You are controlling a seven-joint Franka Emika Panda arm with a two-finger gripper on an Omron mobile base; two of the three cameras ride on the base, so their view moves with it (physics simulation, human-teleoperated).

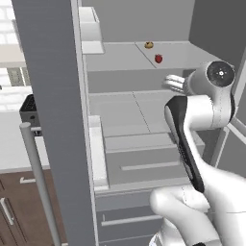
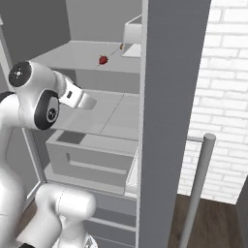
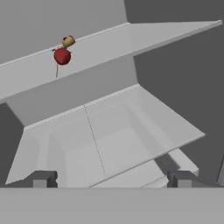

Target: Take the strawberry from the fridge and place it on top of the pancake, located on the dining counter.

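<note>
The tiny red rounded strawberry (image 3: 62, 56) is sitting on the upper pale grey shelf (image 3: 131, 41) of the open matte grey fridge (image 1: 53, 96), lying above and well beyond the spread, empty gripper (image 3: 111, 179), which is pointing inward at the lower shelf level.

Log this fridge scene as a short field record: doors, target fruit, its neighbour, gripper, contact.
fridge: doors open, pale shelves and drawers exposed
strawberry: on the upper shelf, untouched
small yellow-brown item: same shelf, behind the strawberry, apart from it
gripper: open, nothing between the fingers, aimed into the fridge below the strawberry's shelf
contact: none yet; the strawberry sits above and ahead of the gripper
drawer: below the shelves, looks pulled partly out
</note>
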